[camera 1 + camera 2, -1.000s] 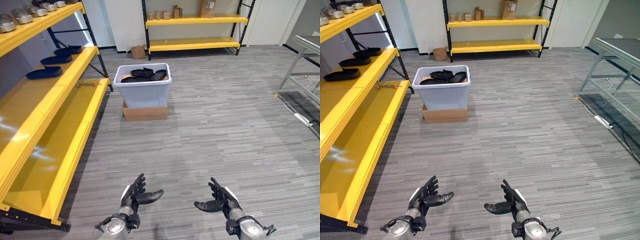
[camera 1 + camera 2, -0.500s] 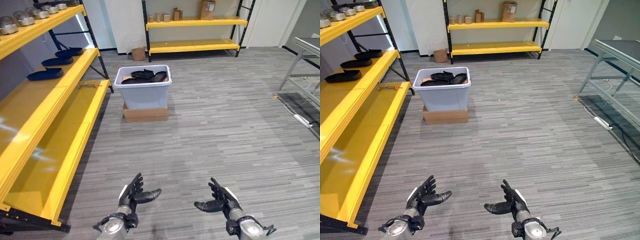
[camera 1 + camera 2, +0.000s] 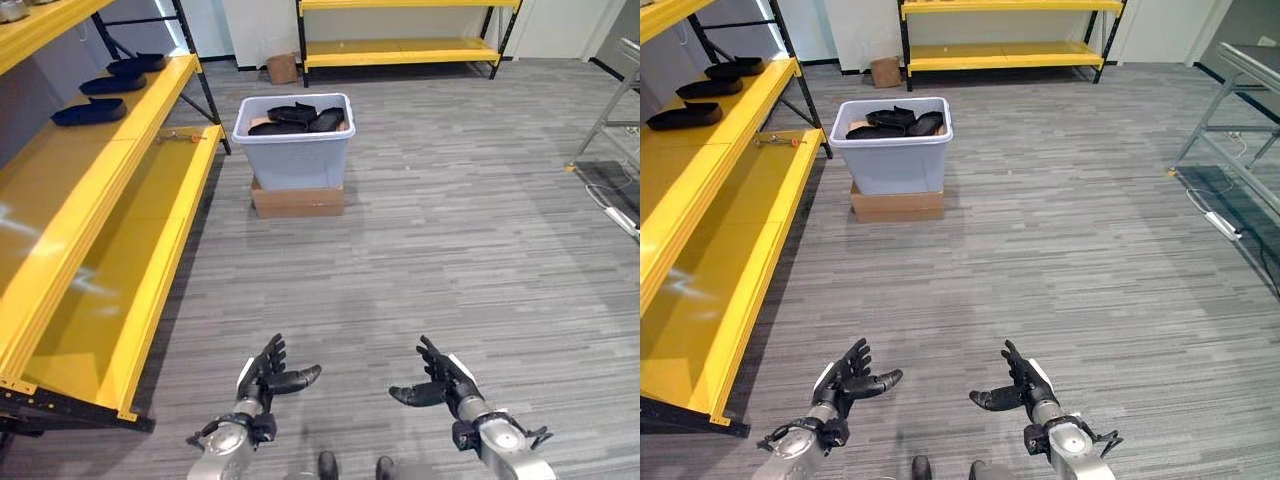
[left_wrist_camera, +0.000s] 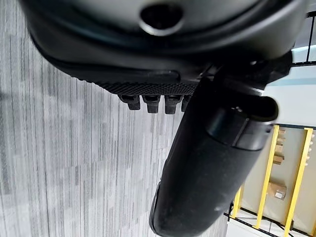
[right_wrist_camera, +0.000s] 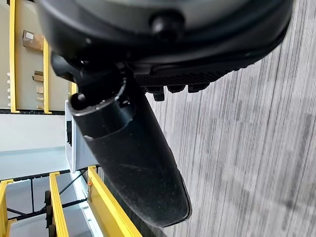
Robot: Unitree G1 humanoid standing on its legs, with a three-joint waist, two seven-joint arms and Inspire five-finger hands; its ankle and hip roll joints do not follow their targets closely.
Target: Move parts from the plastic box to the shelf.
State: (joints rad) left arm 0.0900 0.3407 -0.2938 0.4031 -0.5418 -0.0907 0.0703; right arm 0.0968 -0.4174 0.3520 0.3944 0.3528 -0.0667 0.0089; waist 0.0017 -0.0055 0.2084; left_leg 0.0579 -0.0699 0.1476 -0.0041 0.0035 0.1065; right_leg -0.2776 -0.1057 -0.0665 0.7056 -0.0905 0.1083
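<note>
A pale grey plastic box [image 3: 293, 152] stands on a flat cardboard box [image 3: 297, 199] on the floor ahead, with several black parts [image 3: 300, 116] piled inside. The yellow shelf [image 3: 100, 215] runs along my left side; three black parts [image 3: 88, 111] lie on its middle level. My left hand [image 3: 264, 380] and right hand [image 3: 441, 383] hover well above the carpet near me, both open and empty, fingers spread, far short of the box.
A second yellow shelf [image 3: 408, 50] lines the far wall, with a small cardboard box [image 3: 283, 68] on the floor beside it. A metal table frame [image 3: 1240, 110] stands at the right. Grey carpet lies between me and the plastic box.
The camera has tilted down and moved a little closer to the plastic box. Both hands stay open and hold their places.
</note>
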